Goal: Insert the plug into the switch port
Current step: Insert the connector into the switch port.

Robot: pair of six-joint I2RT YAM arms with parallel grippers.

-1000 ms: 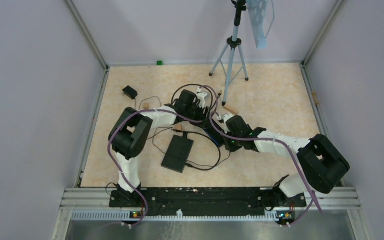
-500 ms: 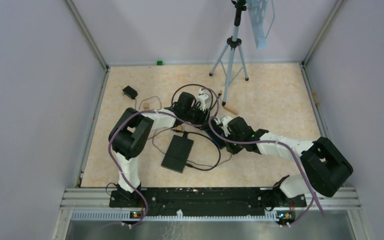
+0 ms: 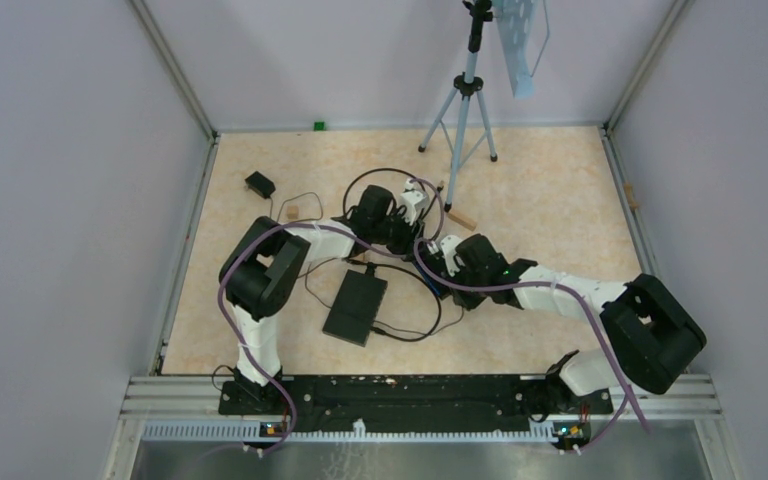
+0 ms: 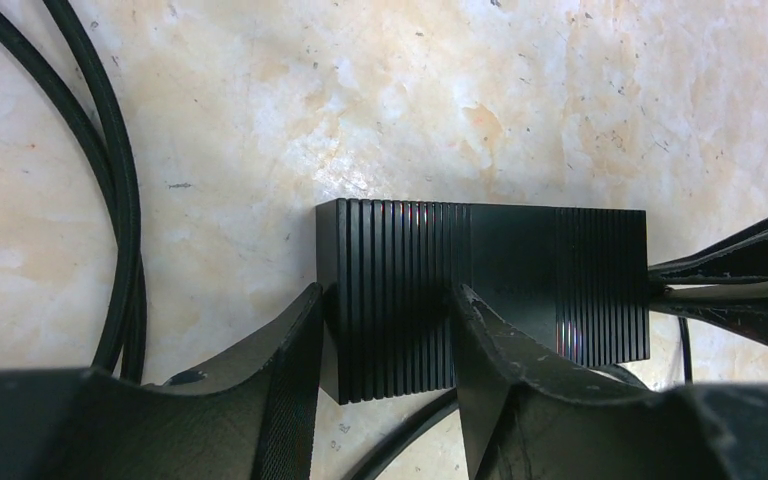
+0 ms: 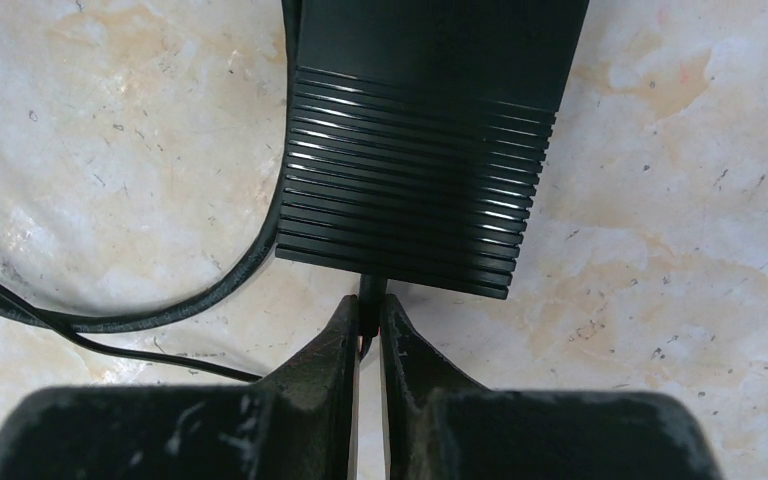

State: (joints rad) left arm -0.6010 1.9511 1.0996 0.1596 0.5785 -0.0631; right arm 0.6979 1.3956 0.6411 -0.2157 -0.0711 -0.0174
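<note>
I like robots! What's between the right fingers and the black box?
A thin black plug, pinched by the right fingers, reaching the ribbed black box. The right wrist view shows it.

From above and behind my bases, one camera looks down over the whole surface point(image 3: 540, 180). My wrist cameras sit low and close, facing the same ribbed switch point(image 4: 480, 280) from different sides.

A flat black ribbed plastic switch box point(image 4: 480, 270) is held tilted by the left gripper, one end raised off the mottled beige tabletop point(image 4: 560, 100). A thin black plug point(image 5: 369, 298) (pinched between the fingers of the right gripper point(image 5: 365, 315)) meets the middle of one ribbed edge end-on; how deep it sits cannot be told.
</note>
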